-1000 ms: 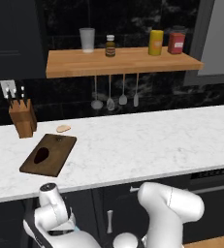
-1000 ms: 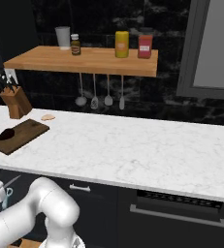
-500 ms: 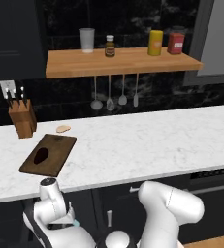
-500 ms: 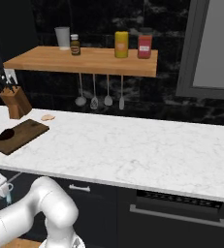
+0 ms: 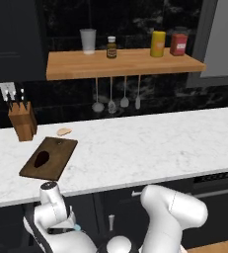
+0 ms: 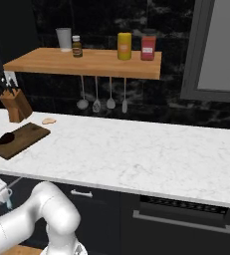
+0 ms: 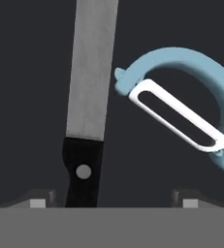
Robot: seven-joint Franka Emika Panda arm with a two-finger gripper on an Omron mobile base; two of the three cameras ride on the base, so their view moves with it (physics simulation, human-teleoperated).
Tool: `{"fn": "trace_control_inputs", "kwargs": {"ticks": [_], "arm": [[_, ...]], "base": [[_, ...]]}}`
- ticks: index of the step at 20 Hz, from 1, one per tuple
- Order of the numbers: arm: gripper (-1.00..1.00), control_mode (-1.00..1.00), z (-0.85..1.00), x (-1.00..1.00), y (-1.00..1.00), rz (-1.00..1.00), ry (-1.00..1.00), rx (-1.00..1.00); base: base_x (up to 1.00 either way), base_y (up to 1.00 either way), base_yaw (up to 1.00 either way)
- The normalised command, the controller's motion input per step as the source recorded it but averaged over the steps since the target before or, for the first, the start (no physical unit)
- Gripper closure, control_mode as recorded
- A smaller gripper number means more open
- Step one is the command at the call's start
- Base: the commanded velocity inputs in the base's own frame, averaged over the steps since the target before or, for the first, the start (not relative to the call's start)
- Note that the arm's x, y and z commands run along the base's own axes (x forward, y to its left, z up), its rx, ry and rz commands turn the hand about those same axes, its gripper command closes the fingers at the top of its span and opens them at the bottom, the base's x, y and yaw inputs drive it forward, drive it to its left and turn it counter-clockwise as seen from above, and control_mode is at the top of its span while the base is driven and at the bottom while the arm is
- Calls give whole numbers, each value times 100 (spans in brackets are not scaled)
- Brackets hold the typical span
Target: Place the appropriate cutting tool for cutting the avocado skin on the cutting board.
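Hand low below the counter front, one knife and one peeler right under your camera.
Your gripper sits spread wide, nothing between the tips; the knife's black handle lies just inside the left tip, blade running up the hand view, peeler beside it, apart. On the counter: one cutting board with one avocado on it, one tan piece just beyond the board, one knife block behind. Shelf holds four containers; four utensils hang under it.
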Motion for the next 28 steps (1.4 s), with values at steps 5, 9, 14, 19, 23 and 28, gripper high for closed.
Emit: {"fn": "trace_control_inputs", "kwargs": {"ticks": [5,9,14,19,23,28], "arm": [[100,-100,-52,-48,-1,-18,0,0],[100,-100,-16,-5,-14,-20,0,0],[100,-100,-13,-21,-27,-20,0,-1],[100,-100,-18,-36,-4,-16,0,0],[100,-100,-3,-9,0,-12,0,0],[100,-100,12,1,-7,-10,0,0]], "base": [[0,0,0],[0,0,0],[0,0,0],[0,0,0],[0,0,0],[0,0,0]]}}
